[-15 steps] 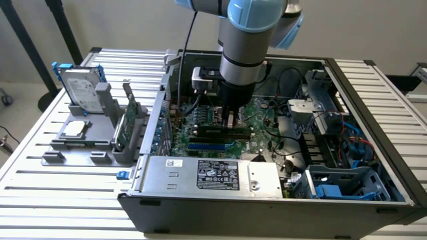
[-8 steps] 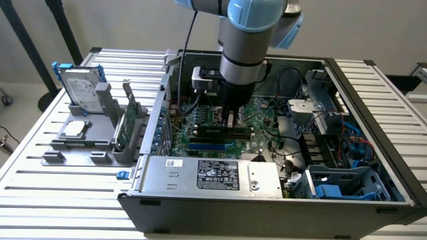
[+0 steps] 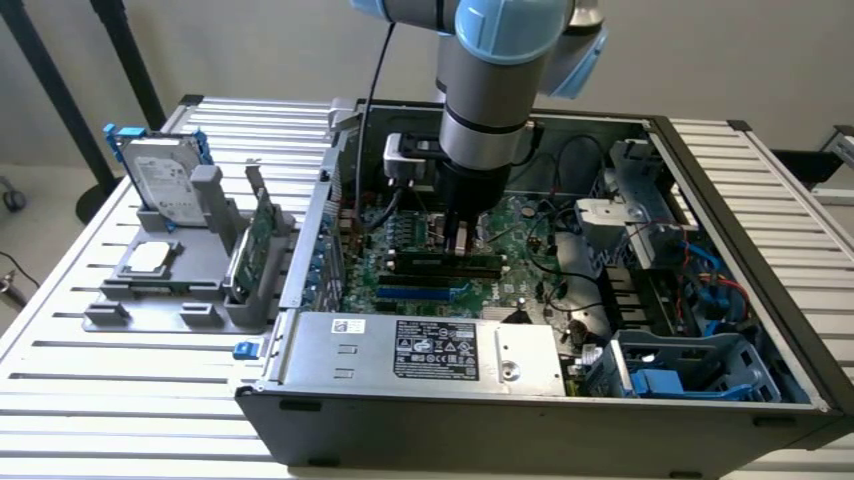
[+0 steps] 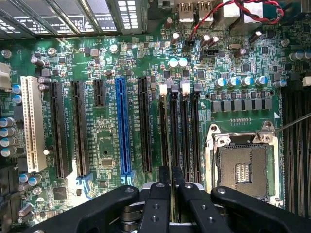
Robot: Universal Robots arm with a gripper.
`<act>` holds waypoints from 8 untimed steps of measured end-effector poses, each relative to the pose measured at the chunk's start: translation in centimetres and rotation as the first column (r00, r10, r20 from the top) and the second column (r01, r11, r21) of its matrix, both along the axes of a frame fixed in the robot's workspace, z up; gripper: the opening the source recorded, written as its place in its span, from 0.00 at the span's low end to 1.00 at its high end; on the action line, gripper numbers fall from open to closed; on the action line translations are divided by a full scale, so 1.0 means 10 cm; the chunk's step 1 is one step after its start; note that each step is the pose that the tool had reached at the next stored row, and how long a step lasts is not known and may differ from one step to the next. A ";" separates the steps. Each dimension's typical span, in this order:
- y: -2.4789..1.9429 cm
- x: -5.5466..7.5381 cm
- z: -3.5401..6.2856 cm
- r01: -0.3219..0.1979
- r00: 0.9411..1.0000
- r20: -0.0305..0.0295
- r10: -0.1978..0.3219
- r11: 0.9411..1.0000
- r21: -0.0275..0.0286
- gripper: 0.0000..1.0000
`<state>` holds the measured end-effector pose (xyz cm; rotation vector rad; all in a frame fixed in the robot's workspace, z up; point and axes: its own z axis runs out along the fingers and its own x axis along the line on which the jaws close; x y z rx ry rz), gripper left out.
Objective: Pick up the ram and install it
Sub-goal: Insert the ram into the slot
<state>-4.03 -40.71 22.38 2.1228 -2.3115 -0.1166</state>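
The ram (image 3: 427,266) is a long thin green-and-dark stick standing on edge in the memory slots (image 4: 187,131) of the motherboard (image 4: 102,145), inside the open computer case (image 3: 721,200). My gripper (image 3: 461,245) comes straight down on its middle. In the wrist view, the gripper (image 4: 170,171) has its two black fingers (image 4: 158,194) drawn close together. The ram (image 4: 173,136) runs away from them edge-on, as a narrow dark line along one slot. White slot latches (image 4: 163,89) sit at the far end.
On the exterior view's left, a grey tray (image 3: 134,300) holds a silver hard drive (image 3: 167,180), a green expansion card (image 3: 254,240) and a small square chip (image 3: 147,258). The power supply (image 3: 427,350) lies along the case front. The CPU socket (image 4: 243,167) sits beside the slots, with cables (image 3: 574,160) behind.
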 end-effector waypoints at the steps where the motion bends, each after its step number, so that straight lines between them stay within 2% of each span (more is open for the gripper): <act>1: 0.000 0.00 0.000 0.000 1.000 0.000 0.000 1.000 0.000 0.14; 8: 0.000 0.00 -0.012 0.000 1.000 0.000 0.000 1.000 0.000 0.14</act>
